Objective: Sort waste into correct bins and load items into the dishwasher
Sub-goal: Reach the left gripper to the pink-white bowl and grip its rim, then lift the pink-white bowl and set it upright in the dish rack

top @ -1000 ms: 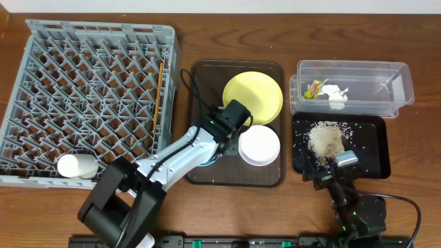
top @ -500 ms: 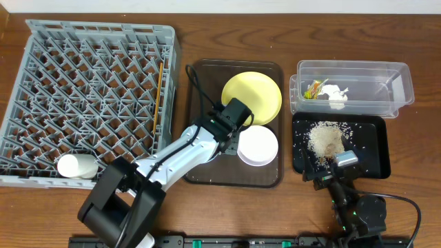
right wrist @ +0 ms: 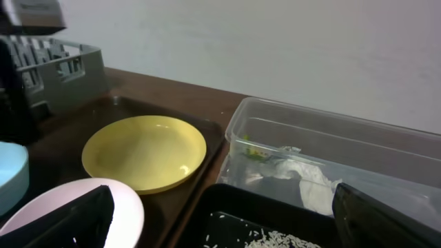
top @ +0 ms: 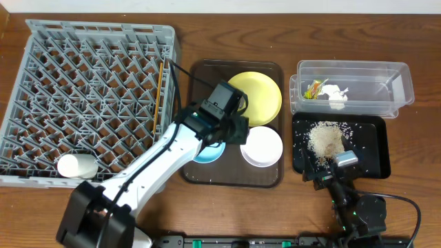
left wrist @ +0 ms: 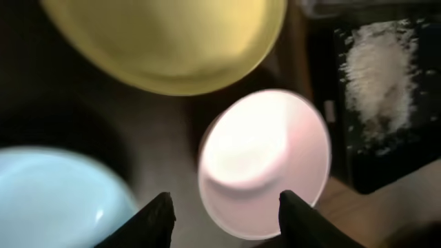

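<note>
Right now the L gripper (left wrist: pixel 227 219) hangs over the brown tray (top: pixel 233 184), jaws part-open w/ nothing between them. R gripper (right wrist: pixel 227 231) gapes wide, also empty, by the black tray (top: pixel 377 162). White bowl (top: pixel 262 145) sits right under the L fingers, blue bowl (top: pixel 207 153) just beside it, yellow plate (top: pixel 258 93) close behind. Risk: things are crowded, so fingers coming down could knock the blue bowl, or the smooth rim could slip from a thin pinch. Bowl looks plain, round, glossy, prob. upright. Rack (top: pixel 89 89) is far left.
</note>
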Controlling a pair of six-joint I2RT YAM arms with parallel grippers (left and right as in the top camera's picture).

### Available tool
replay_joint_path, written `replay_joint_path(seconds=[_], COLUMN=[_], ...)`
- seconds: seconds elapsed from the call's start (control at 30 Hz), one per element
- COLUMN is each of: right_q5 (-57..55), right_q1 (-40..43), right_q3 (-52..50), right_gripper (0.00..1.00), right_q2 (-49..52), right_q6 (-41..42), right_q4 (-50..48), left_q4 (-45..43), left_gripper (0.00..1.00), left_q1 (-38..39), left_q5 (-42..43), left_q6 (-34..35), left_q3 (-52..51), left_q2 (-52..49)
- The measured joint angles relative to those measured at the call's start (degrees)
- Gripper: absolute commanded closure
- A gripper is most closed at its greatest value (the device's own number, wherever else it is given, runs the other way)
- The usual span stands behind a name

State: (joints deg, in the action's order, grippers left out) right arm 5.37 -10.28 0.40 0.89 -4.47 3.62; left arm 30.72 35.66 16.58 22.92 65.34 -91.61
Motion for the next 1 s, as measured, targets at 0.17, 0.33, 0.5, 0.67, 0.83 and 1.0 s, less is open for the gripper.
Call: replay_joint_path(seconds=[0.17, 0.33, 0.5, 0.67, 0.83, 1.0], right_q5=[0.0, 0.0, 0.0, 0.0, 0.0, 0.0], right_q1=[0.0, 0.0, 0.0, 0.0, 0.0, 0.0], right_q3=[0.0, 0.0, 0.0, 0.0, 0.0, 0.0], right_gripper=[0.01, 0.01, 0.01, 0.01, 0.01, 0.01], right_q2=[0.0, 0.0, 0.0, 0.0, 0.0, 0.0], right_q6=[0.0, 0.0, 0.0, 0.0, 0.0, 0.0], right_q4=[0.0, 0.0, 0.0, 0.0, 0.0, 0.0], left_q4=[-1.2, -1.3, -4.1, -6.1, -6.1, -2.5], left_gripper=[0.5, 0.5, 0.6, 0.85, 0.92, 0.92], left_q1=[-0.2, -0.2, -0.2, -0.4, -1.5, -4.6], left_q5=[4.5, 6.1, 9.7, 14.0, 16.6, 19.1], left_q6=[-0.9, -1.6, -2.3, -3.0, -3.5, -3.5], left_q3=[0.0, -0.2, -0.3, -0.3, -0.4, -0.4], left_q2=[-4.6, -9.8, -13.9, -19.1, -19.6, -16.8])
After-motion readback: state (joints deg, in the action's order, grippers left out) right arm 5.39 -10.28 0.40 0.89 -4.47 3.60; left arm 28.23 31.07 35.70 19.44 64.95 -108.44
